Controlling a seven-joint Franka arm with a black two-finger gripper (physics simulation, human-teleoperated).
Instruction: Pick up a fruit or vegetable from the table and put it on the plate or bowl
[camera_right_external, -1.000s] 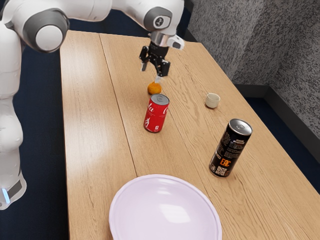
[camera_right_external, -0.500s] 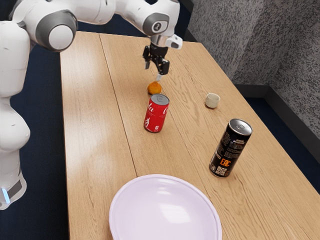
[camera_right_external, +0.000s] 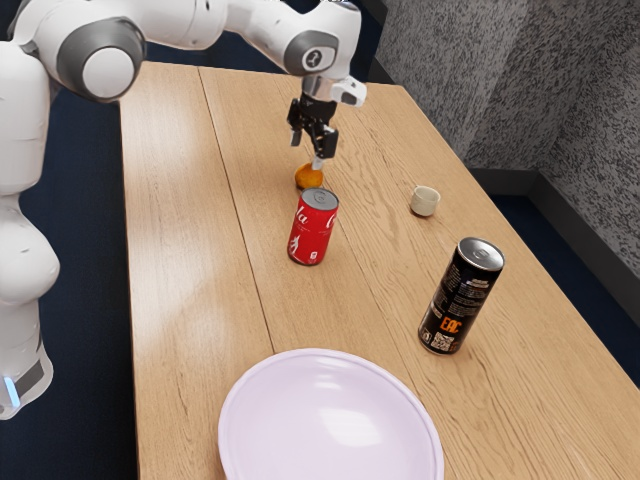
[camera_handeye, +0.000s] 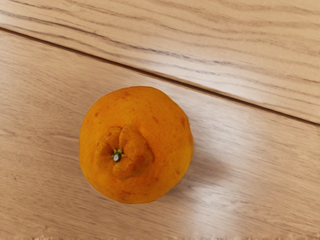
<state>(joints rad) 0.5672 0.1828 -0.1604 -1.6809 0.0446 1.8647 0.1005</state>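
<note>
A small orange (camera_right_external: 309, 178) rests on the wooden table (camera_right_external: 190, 250), just behind a red soda can (camera_right_external: 313, 227). My gripper (camera_right_external: 311, 151) hangs directly above the orange, fingers pointing down and open, with nothing between them. In the wrist view the orange (camera_handeye: 135, 145) lies right under the hand, stem end up, untouched on the wood. A large white plate (camera_right_external: 330, 418) sits at the near edge of the table, well away from the orange.
A tall black can (camera_right_external: 460, 296) stands toward the exterior view's right. A small cream cup (camera_right_external: 425, 201) sits beyond it. The red can stands close in front of the orange. Bare wood lies between the cans and the plate.
My hand has turned about its vertical axis and shifted slightly over the orange. The orange, cans, cup and plate have not moved.
</note>
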